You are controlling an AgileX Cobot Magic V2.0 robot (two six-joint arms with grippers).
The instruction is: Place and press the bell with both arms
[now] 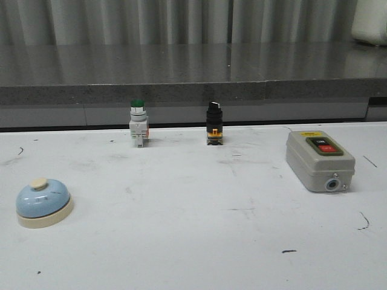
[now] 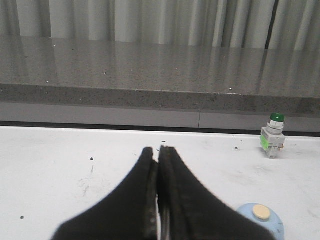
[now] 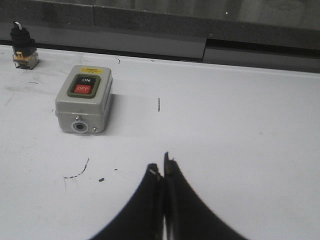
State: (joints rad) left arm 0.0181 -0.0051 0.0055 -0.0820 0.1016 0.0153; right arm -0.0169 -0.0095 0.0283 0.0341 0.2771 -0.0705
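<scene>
The light-blue bell (image 1: 43, 202) with a cream base and cream button stands on the white table at the near left. In the left wrist view it (image 2: 263, 219) peeks out beside the fingers, close to my left gripper (image 2: 157, 151), which is shut and empty. My right gripper (image 3: 160, 167) is shut and empty over bare table, some way from the grey box. Neither arm shows in the front view.
A green-capped push button (image 1: 138, 122) and a black selector switch (image 1: 214, 123) stand near the table's far edge. A grey box with ON and OFF buttons (image 1: 319, 159) lies at the right, also in the right wrist view (image 3: 83, 98). A grey ledge (image 1: 193, 90) runs behind.
</scene>
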